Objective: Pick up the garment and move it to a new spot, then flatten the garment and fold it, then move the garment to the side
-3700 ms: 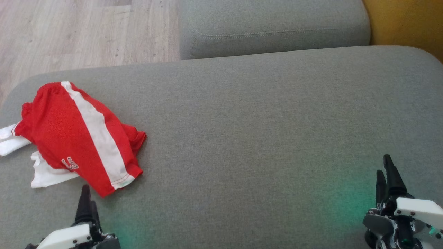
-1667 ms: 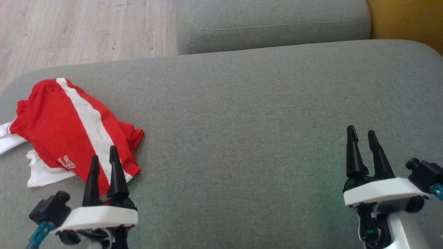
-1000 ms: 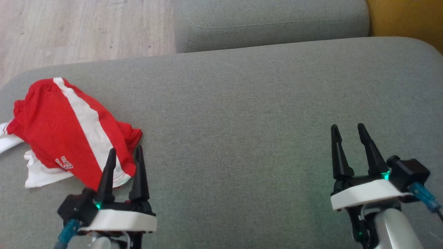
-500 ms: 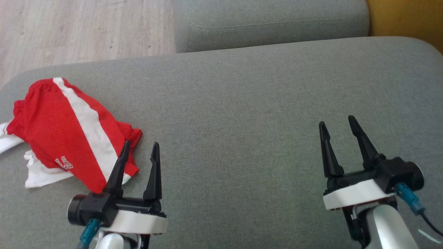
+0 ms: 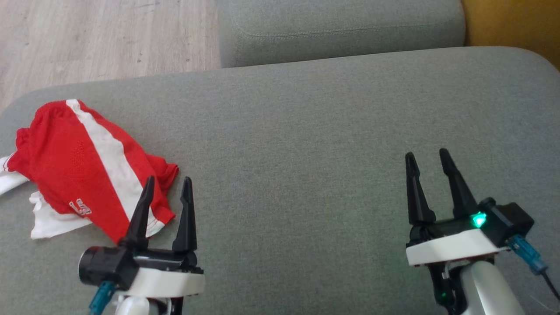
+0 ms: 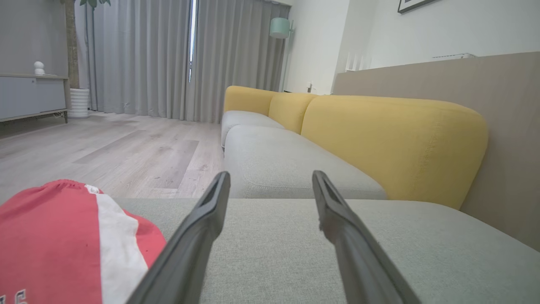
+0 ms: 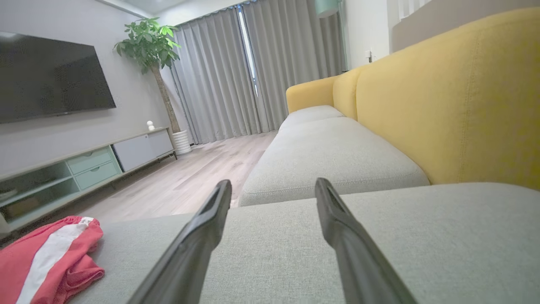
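The garment is a crumpled pair of red shorts with a white stripe and white lining, lying at the left end of the grey sofa cushion. My left gripper stands open just right of the shorts' near hem, with nothing between its fingers. In the left wrist view the shorts lie at the lower left, beside the left finger. My right gripper is open over bare cushion at the lower right, far from the garment. The right wrist view has the shorts at its lower left corner.
A second grey cushion lies beyond the first, with the yellow backrest on the right. Wooden floor runs past the cushion's far left edge. A TV cabinet and a potted plant stand across the room.
Both arms have risen into the head view and their grippers have stayed open. The left gripper has come up beside the shorts' right hem. The shorts have not moved.
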{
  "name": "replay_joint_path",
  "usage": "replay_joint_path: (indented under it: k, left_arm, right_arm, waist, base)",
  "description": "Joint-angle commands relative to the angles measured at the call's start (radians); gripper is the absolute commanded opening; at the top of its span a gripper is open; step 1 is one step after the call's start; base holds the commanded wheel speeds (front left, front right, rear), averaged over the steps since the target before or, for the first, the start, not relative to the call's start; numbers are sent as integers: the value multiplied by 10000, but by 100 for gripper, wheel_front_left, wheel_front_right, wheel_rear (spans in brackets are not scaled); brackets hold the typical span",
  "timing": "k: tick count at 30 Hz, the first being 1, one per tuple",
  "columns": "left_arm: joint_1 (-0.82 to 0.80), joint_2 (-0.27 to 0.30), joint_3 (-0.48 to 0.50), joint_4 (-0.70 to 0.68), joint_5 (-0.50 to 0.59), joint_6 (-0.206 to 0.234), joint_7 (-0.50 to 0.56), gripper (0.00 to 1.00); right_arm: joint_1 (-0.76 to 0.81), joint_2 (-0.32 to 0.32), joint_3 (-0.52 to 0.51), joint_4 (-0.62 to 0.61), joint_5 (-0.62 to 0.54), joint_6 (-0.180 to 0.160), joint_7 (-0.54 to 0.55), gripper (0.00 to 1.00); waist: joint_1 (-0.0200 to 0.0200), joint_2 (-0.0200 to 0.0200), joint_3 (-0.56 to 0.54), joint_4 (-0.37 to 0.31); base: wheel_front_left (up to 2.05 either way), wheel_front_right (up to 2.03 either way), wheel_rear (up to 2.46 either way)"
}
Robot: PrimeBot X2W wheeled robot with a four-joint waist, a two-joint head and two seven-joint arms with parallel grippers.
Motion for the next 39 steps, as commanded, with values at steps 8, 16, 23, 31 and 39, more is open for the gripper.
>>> replay_joint_path:
  k: [8, 16, 23, 31, 39]
  left_arm:
    - [-244, -20, 200, 288, 128, -119, -120, 100]
    - [-219, -22, 168, 260, 37, -70, -120, 100]
    - [-156, -23, 131, 181, -21, -20, -120, 100]
    - [-124, -23, 222, 200, -46, 55, -120, 100]
    - [-8, -24, 449, 137, 1, 271, -120, 100]
  right_arm:
    - [-224, -73, 461, 231, 707, 77, -137, 100]
    - [-229, -73, 430, 259, 690, 77, -137, 100]
    - [-192, -73, 392, 294, 664, 77, -137, 100]
    - [-162, -73, 524, 326, 655, 77, -138, 100]
    - [-80, -73, 815, 309, 706, 77, -138, 100]
  waist:
    - [0, -1, -88, -50]
    - [0, -1, -167, -36]
    - [0, -1, -196, 8]
    - [0, -1, -286, 311]
    - [0, -1, -447, 885]
  base:
    - [0, 0, 0]
    - [0, 0, 0]
    - [0, 0, 0]
    - [0, 0, 0]
    - [0, 0, 0]
